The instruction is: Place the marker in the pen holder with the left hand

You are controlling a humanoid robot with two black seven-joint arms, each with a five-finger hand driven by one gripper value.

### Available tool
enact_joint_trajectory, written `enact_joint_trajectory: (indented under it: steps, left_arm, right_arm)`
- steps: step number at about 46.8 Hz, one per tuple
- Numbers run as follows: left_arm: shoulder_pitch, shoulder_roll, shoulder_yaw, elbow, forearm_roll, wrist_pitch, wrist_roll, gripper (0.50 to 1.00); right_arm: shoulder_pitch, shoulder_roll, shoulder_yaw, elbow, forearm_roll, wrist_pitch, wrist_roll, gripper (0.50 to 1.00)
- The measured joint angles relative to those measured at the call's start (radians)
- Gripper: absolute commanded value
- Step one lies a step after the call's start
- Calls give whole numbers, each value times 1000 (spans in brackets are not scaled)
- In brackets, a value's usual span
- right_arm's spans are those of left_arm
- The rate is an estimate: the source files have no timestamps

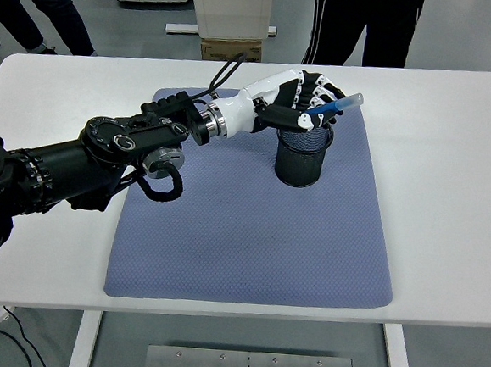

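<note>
A blue marker (330, 106) is held in my left hand (307, 103), whose fingers are curled around it. The marker is tilted, with its pale tip pointing up and to the right. Its lower end sits over the open mouth of the black mesh pen holder (302, 158). The holder stands upright on the blue-grey mat (251, 226), right of centre. My left arm reaches in from the left edge across the mat's far side. The hand hovers just above the holder's rim on its far left side.
The white table (451, 166) extends to the right and left of the mat. A person's legs (364, 23) stand beyond the far edge, and another person (39, 1) is at the top left. A cardboard box (231, 46) sits behind the table.
</note>
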Motion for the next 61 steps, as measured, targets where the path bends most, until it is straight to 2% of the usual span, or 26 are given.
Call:
enact_joint_trajectory:
  steps: [24,28,33,36,39,42,52,55,61]
  left_arm:
    - [58,-15,-58,0,-57,13,2,505]
    - [58,-15,-59,0,-61,23,3,604]
    - [58,-15,-59,0,-67,26,3,663]
    - [59,-15,-59,0,-78,26,4,730]
    - [59,-14,-59,0,-83,26,4,821]
    - [59,-14,-59,0,-85,26,4,941]
    - [58,-13,-62,0,-94,26,4,968]
    - [57,-9,-78,0,-95,26,4,1000]
    - [56,6,-118,1,-98,26,4,1000]
  right_arm:
    - [0,0,0,0,0,0,0,1000]
    - [0,0,0,0,0,0,0,1000]
    - [0,0,0,0,0,0,0,1000]
    - [0,0,0,0,0,0,0,1000]
    - [0,0,0,0,0,0,0,1000]
    - [0,0,0,0,0,0,0,1000]
    - [0,0,0,0,0,0,0,1000]
    - [0,0,0,0,0,0,0,1000]
    - [0,0,0,0,0,0,0,1000]
